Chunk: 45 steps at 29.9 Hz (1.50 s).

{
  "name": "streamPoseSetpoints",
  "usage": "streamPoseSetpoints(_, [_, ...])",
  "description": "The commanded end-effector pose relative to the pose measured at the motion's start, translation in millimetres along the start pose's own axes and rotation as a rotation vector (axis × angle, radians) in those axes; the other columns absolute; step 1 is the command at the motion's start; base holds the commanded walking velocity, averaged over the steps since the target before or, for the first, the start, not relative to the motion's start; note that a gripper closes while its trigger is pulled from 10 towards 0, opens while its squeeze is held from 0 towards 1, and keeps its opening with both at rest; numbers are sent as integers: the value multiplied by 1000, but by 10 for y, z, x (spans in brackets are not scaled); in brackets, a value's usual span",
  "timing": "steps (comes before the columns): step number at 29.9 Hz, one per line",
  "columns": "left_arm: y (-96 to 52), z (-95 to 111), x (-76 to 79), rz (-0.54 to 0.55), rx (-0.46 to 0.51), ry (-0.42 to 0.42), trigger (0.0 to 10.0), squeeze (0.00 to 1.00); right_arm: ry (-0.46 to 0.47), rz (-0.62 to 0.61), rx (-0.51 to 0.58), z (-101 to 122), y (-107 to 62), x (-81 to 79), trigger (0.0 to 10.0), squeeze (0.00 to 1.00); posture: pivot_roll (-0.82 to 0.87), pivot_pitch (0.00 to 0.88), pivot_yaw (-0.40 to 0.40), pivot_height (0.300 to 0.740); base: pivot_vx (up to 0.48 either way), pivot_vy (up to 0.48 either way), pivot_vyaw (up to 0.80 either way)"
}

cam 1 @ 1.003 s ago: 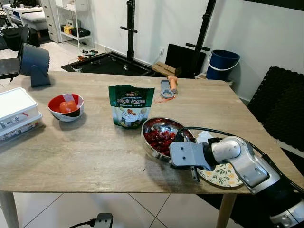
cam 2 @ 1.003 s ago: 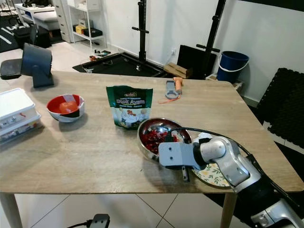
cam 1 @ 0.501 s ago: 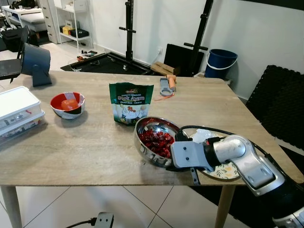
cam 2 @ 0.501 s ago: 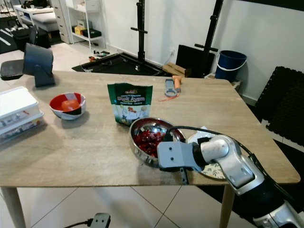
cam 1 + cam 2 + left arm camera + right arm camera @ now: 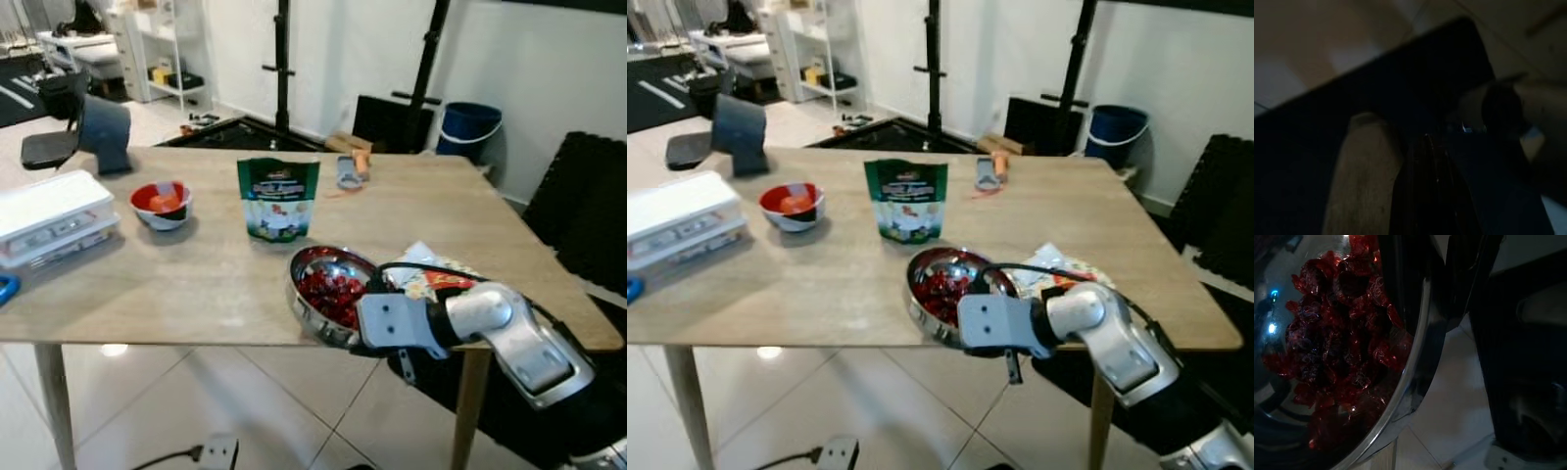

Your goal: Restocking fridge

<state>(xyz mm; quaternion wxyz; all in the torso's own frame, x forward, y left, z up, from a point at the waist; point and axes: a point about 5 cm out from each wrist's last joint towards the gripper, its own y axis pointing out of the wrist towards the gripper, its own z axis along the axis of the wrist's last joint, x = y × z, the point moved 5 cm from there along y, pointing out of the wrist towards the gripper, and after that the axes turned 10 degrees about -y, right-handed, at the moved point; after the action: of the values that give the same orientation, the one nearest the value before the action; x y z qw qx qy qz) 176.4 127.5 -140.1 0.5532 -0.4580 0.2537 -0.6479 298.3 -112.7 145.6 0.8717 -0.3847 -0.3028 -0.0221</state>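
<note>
The right end effector (image 5: pixel 364 333) is clamped on the rim of the steel bowl (image 5: pixel 328 286), which holds red wrapped candies (image 5: pixel 1342 357) and sits at the near edge of the table (image 5: pixel 196 284), partly over it. Just right of the bowl lies a floral plate (image 5: pixel 441 279). Behind the bowl stands a green pouch (image 5: pixel 278 199); farther left of it are a red bowl (image 5: pixel 162 204) and a white box (image 5: pixel 54 215). The left wrist view is too dark to tell whether the left end effector is open or closed.
</note>
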Motion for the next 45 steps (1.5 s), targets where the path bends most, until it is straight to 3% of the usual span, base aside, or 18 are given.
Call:
streamPoseSetpoints(1, [-10, -116, -2, 3, -35, -8, 10000, 0, -15, -23, 1, 29, -11, 39, 10000, 0, -94, 0, -54, 740, -300, 0, 0])
streamPoseSetpoints(18, [-12, -128, -5, 3, -43, 4, 10000, 0, 73, -21, -160, -367, -157, -132, 10000, 0, -108, 0, -45, 740, -298, 0, 0])
streamPoseSetpoints(29, [-10, -115, -4, -2, -46, 21, 10000, 0, 209, -95, -406, -952, -270, -312, 10000, 0, -116, 0, -41, 740, -302, 0, 0])
streamPoseSetpoints(35, [-9, -113, 0, -3, -49, 31, 10000, 0, 434, -191, -582, -1473, -211, -647, 10000, 0, -122, 0, -38, 740, -305, 0, 0])
streamPoseSetpoints(36, [-9, -113, 0, -3, -49, 31, 10000, 0, 434, -191, -582, -1473, -211, -647, 10000, 0, -122, 0, -38, 740, -304, 0, 0])
streamPoseSetpoints(42, [-4, -117, 20, -9, -51, 35, 10000, 0, 588, -203, -617, -1715, 139, -1163, 10000, 0, -131, 0, -34, 740, -304, 0, 0])
streamPoseSetpoints(45, [-3, -118, 22, -9, -52, 35, 10000, 0, 614, -215, -629, -1748, 184, -1235, 10000, 0, -134, 0, -34, 740, -304, 0, 0])
